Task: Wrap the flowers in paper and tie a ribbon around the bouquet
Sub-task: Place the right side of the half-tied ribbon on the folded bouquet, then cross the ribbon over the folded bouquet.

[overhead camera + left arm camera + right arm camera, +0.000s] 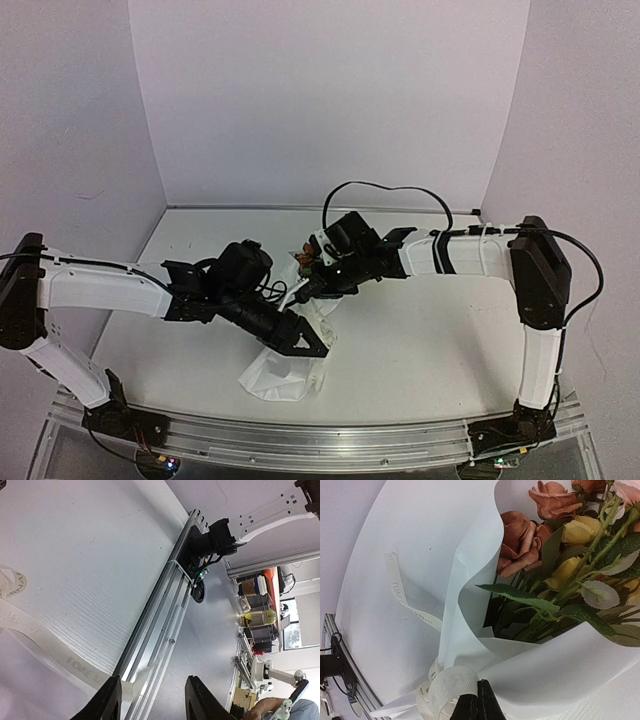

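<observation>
Bouquet (470, 605): one item, lying on the white worktop (430, 340) near the middle, where my two arms meet. From above, its blooms point to the far side and its white tail to the near edge.

Paper (420, 555): white sheet, curled into a cone around the stems, with one edge folded inward in a soft curve.

Flowers (525, 540): rust-pink and yellow blooms with green leaves and thin green stems, showing above the wide rim of the cone.

Ribbon (451, 687): cream strip with faint printed letters. It is bunched in a loop at the narrow end of the cone, and one length trails away over the paper. In the left wrist view a length of it (45, 647) hangs above the worktop and runs up beside one of my left fingers.

Left gripper (153, 680): jaws partly apart, nothing seen between them, hanging over the middle of the worktop.

Right gripper (478, 692): jaws pressed together, right against the ribbon loop and the paper at the cone's narrow end. I cannot tell whether anything is pinched in them.
</observation>
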Motion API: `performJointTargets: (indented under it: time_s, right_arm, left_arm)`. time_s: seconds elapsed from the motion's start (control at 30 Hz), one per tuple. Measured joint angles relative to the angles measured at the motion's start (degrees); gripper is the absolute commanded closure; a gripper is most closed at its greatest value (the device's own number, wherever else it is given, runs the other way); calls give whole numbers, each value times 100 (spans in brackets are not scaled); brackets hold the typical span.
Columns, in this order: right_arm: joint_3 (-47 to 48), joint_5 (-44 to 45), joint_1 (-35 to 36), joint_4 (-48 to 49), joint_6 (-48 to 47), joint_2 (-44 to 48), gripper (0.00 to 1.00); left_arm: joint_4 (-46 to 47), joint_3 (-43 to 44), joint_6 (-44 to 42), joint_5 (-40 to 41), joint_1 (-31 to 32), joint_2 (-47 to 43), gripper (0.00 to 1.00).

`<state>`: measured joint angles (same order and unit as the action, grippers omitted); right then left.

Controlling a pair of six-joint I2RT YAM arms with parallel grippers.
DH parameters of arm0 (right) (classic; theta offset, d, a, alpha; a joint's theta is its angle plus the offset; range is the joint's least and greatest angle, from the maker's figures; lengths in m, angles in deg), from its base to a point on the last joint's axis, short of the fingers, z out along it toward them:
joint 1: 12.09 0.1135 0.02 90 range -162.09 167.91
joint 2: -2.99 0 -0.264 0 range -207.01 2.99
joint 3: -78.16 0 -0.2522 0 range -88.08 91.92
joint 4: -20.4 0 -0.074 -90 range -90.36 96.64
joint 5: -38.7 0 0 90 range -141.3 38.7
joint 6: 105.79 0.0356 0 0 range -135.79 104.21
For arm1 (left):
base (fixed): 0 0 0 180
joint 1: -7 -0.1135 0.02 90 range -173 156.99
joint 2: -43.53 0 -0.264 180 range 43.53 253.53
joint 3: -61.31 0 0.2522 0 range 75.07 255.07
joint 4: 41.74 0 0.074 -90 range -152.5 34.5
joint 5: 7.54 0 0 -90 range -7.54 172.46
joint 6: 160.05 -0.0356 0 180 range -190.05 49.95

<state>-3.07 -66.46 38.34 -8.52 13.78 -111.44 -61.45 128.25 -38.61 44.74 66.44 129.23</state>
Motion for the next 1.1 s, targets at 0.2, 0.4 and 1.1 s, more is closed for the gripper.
performJointTargets:
  time_s: [0.2,0.4,1.1]
  right_arm:
    - [7,-27,2,-8,47,0,100]
    - [19,-105,14,-49,120,0,100]
    - [376,-248,201,-123,629,0,100]
  left_arm:
    - [-22,10,-81,739,-58,17,45]
    - [64,-241,352,1639,-955,-334,42]
    - [809,-256,465,1172,-1516,460,42]
